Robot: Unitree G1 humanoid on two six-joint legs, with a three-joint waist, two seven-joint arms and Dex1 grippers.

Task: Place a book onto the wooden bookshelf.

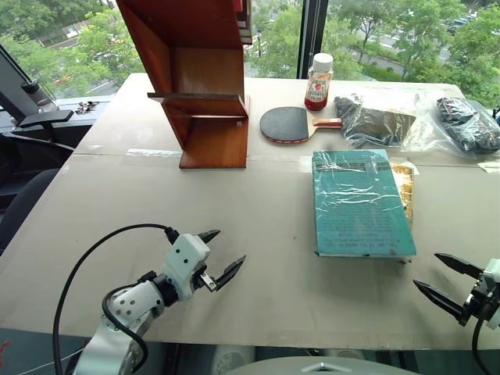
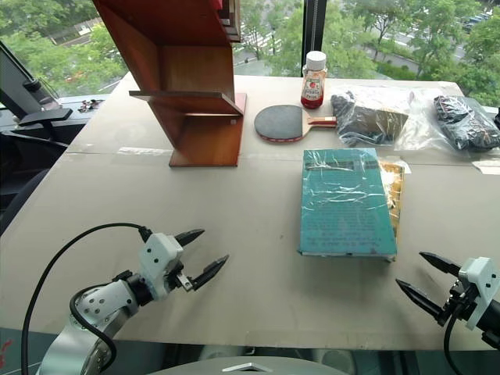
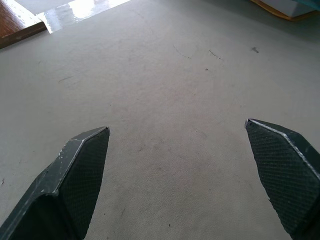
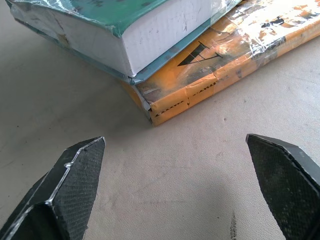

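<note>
Teal book (image 1: 361, 203) atop yellow book (image 4: 225, 65)

The wooden bookshelf (image 1: 199, 86) is cut off by the picture's top edge, so its upper shelves are unseen. The teal book (image 1: 359, 201) hides most of the yellow-orange book (image 1: 403, 187) beneath it; its cover text is too small to read. The contents of the far-right plastic bags (image 1: 461, 123) cannot be told.

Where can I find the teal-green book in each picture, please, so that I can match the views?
Left eye view: teal-green book lies right of centre on the table.
Right eye view: the book lies right of centre.
Left wrist view: only a teal corner at the picture's edge.
Right wrist view: its corner and white page edge.
Shared landmark: the yellow-orange book lying under it.
</note>
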